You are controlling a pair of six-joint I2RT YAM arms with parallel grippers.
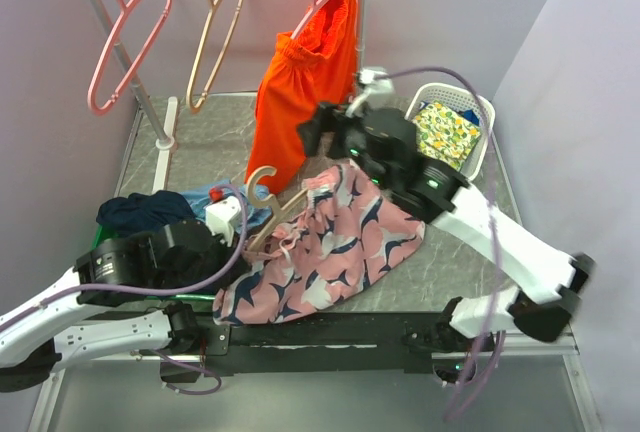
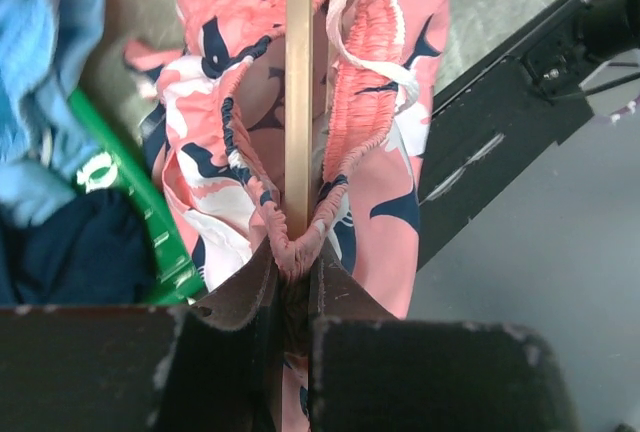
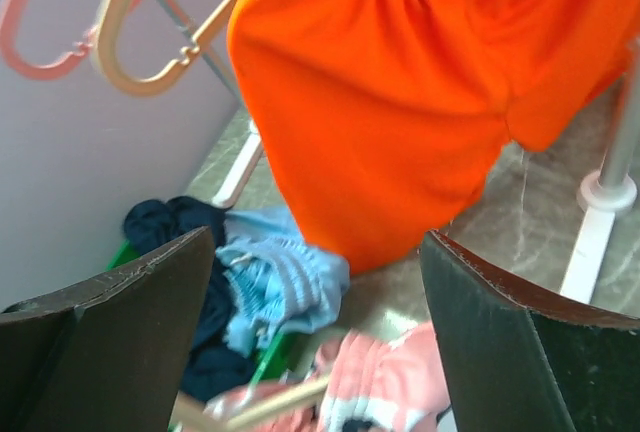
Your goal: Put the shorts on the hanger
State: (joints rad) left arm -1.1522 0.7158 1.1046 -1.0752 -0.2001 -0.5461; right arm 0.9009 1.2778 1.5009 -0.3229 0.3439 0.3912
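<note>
The left arm lay low along the table's (image 1: 180, 147) near left edge, its wrist turned toward the middle. The left gripper (image 2: 293, 277) was clamped on a fold of the waistband of the shorts (image 2: 390, 182). The hanger (image 2: 298, 102) ran straight up from that pinch, inside the open waistband; whether the fingers also caught its bar could not be told.

The right arm reached from the near right corner up over the table, and the right gripper (image 3: 318, 242) hung with its fingers spread wide, holding nothing, facing the orange shorts (image 3: 400, 102). The shorts lay spread on the table below and just in front of it, the hanger's hook poking out at their left end.
</note>
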